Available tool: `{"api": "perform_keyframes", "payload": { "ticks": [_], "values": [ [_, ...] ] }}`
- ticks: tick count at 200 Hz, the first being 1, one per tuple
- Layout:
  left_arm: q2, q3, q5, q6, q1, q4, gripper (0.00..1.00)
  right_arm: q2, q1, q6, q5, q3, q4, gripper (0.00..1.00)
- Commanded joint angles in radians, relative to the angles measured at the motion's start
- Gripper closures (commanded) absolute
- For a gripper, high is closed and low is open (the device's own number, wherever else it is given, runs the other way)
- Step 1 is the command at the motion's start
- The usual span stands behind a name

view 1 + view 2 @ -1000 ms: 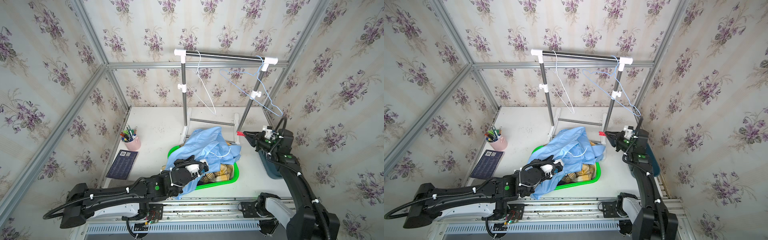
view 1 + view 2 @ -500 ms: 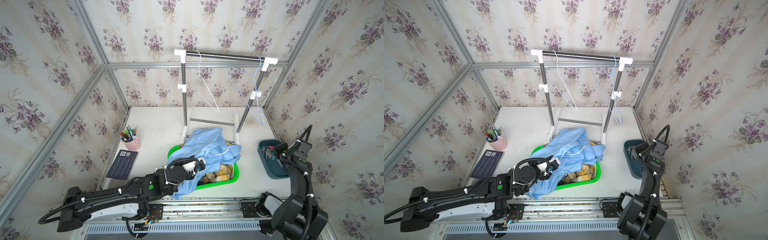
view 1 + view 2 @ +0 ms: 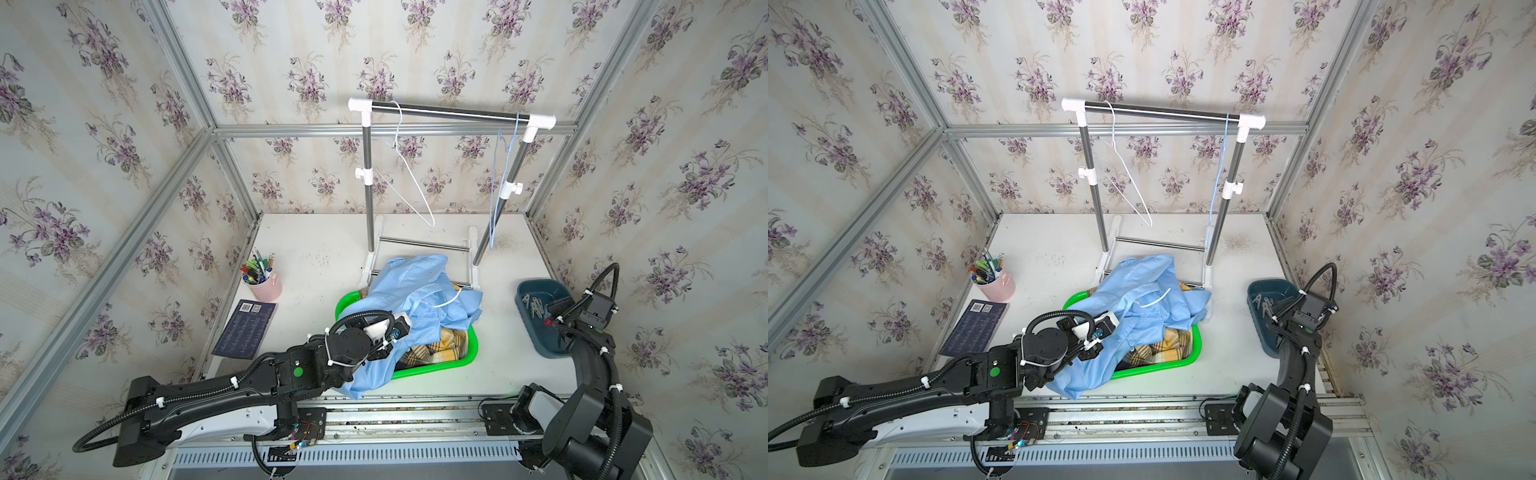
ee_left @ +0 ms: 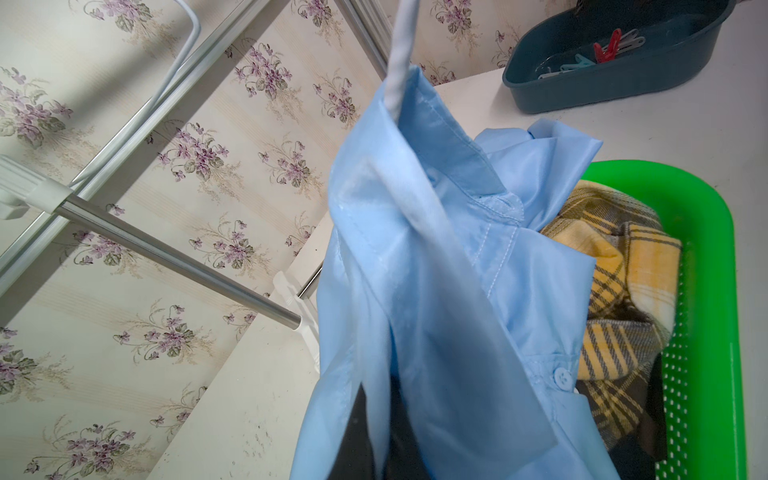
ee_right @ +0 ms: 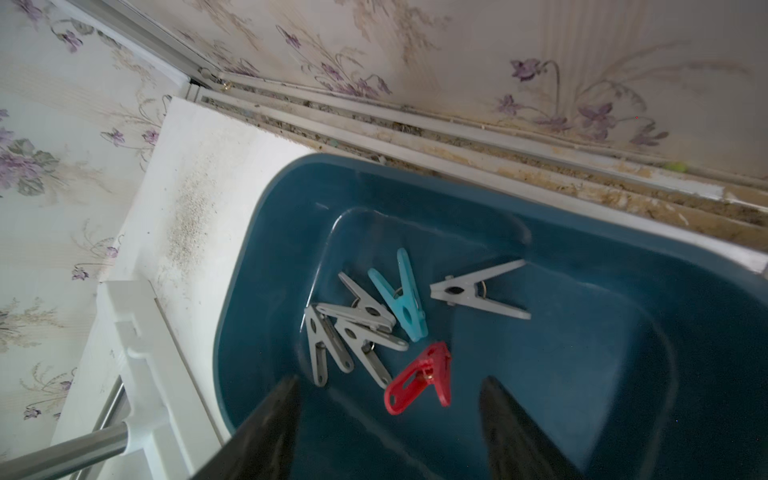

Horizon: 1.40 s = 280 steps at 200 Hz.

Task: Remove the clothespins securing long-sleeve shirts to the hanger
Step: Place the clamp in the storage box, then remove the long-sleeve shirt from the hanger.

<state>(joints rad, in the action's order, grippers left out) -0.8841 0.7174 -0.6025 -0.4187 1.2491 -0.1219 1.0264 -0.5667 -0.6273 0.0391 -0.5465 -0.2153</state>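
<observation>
right fingers [image 5: 270, 424] just released, red clothespin [image 5: 419, 380] dropped in bin [image 5: 623, 353] below them, pin done; left fingers [image 3: 379, 353] clenched by blue shirt [image 3: 419, 286].

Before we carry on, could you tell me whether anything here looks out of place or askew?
The light blue shirt is heaped over the green basket, one end spilling past its rim onto the table, with a white hanger caught in it.

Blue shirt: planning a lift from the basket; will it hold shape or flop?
Probably flops: the blue shirt drapes in folds over the basket rim. Likely light and slippery; its cloth looks thin, sheeny. The hanger in its collar may come along.
</observation>
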Motion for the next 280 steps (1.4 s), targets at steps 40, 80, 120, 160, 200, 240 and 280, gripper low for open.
{"api": "perform_keyframes", "payload": {
  "ticks": [40,80,120,160,200,240,280],
  "values": [
    [0.005,0.02,0.063,0.088,-0.075,-0.017,1.0,-0.088,0.29,0.099,0.021,-0.093,0.009,0.2],
    [0.021,0.046,0.137,0.157,-0.177,-0.059,1.0,-0.042,0.844,0.17,0.126,-0.212,0.072,0.16],
    [0.052,0.048,0.196,0.216,-0.241,-0.099,1.0,-0.086,1.148,0.21,0.114,-0.23,0.098,0.05],
    [0.061,0.054,0.235,0.246,-0.253,-0.115,1.0,-0.051,1.246,0.226,0.112,-0.208,0.158,0.06],
    [0.077,0.058,0.303,0.278,-0.258,-0.129,1.0,0.026,1.254,0.229,0.037,-0.206,0.234,0.12],
    [0.089,0.07,0.346,0.317,-0.267,-0.147,1.0,0.13,1.254,0.237,-0.045,-0.252,0.29,0.45],
    [0.115,0.082,0.35,0.319,-0.276,-0.2,1.0,0.147,1.215,0.227,-0.186,-0.301,0.233,1.0]
  ]
}}
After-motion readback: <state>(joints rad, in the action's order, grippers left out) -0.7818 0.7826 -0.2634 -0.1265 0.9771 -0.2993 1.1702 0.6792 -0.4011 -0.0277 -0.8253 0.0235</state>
